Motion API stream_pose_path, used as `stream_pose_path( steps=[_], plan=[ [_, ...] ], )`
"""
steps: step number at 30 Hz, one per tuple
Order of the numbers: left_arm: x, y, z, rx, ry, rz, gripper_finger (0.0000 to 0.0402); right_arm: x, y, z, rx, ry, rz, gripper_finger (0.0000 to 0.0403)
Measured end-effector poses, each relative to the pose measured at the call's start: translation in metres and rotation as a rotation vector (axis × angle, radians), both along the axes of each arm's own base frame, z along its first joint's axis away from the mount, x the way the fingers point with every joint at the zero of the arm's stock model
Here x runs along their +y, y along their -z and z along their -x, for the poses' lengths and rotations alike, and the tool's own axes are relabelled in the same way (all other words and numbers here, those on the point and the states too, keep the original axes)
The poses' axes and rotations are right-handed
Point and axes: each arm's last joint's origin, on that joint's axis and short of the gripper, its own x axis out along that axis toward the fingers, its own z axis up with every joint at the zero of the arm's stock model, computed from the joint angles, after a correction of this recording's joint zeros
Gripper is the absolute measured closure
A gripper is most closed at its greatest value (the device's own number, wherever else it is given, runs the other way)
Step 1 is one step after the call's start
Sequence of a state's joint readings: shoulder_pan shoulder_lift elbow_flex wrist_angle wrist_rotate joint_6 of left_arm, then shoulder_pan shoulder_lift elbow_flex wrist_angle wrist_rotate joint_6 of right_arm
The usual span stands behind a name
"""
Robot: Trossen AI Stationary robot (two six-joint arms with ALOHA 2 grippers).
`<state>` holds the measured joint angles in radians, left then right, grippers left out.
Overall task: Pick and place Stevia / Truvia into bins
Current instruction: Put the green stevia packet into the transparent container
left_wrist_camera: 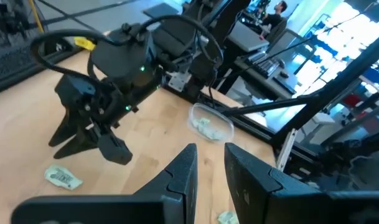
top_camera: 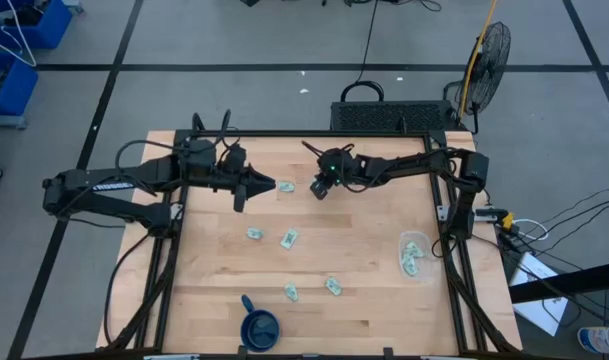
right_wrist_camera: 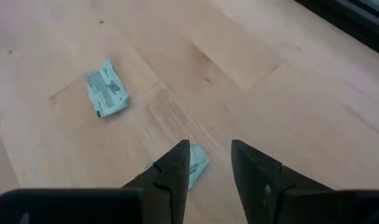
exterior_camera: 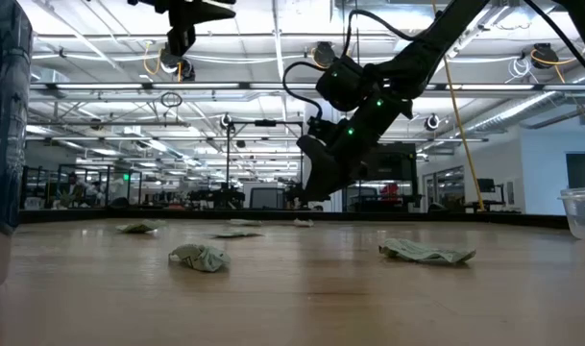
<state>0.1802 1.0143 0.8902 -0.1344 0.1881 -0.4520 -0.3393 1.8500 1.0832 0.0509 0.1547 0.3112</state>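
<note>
- Upper centre of the overhead frame was where my right gripper point(top_camera: 318, 190) hung, just above the table point(top_camera: 364, 300), fingers parted and gripping nothing.
- My wrist camera showed one Stevia sachet point(right_wrist_camera: 190, 167) lying partly behind my fingertips, and a second sachet point(right_wrist_camera: 106, 87) flat on the wood toward the upper left of that frame.
- My left gripper point(top_camera: 266, 184) waited left of centre in the overhead frame, pointing toward my right one; its fingers also stood apart and empty.
- Right of centre in the overhead frame, the clear bin point(top_camera: 416, 256) already held a few sachets, so I judged the job partly done.
- Loose sachets remained: two sachets by my grippers point(top_camera: 287, 186), and four more in the lower middle of the frame point(top_camera: 290, 238).
- Bottom centre of the overhead frame held a dark blue mug point(top_camera: 259, 326), which played no part.
</note>
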Motion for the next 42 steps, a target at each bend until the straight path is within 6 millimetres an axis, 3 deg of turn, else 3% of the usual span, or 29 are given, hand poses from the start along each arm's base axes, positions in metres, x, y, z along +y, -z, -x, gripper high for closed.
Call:
stream_pose_path(
  steps=[11, 17, 23, 29, 34, 42],
  plan=[
    [0.0, 0.0, 0.0, 0.0, -0.016, -0.003, 0.0316, 0.0, 0.039, -0.008, 0.054, -0.002, -0.035, 0.0297],
    [0.0, 0.0, 0.0, 0.004, -0.019, 0.01, 0.0316, 0.001, 0.04, -0.008, 0.064, -0.002, -0.028, 0.0324],
    [0.0, 0.0, 0.0, 0.004, -0.016, -0.003, 0.0316, 0.01, 0.041, -0.011, 0.068, -0.012, -0.029, 0.0392],
    [0.0, 0.0, 0.0, 0.004, -0.015, -0.006, 0.0316, 0.017, 0.041, -0.013, 0.024, -0.015, -0.116, 0.0399],
    [0.0, 0.0, 0.0, 0.004, -0.014, -0.006, 0.0316, 0.029, 0.022, -0.011, -0.005, -0.063, -0.18, 0.0402],
    [0.0, 0.0, 0.0, 0.005, -0.013, -0.005, 0.0316, 0.063, -0.057, 0.012, -0.074, -0.165, -0.163, 0.0402]
  ],
)
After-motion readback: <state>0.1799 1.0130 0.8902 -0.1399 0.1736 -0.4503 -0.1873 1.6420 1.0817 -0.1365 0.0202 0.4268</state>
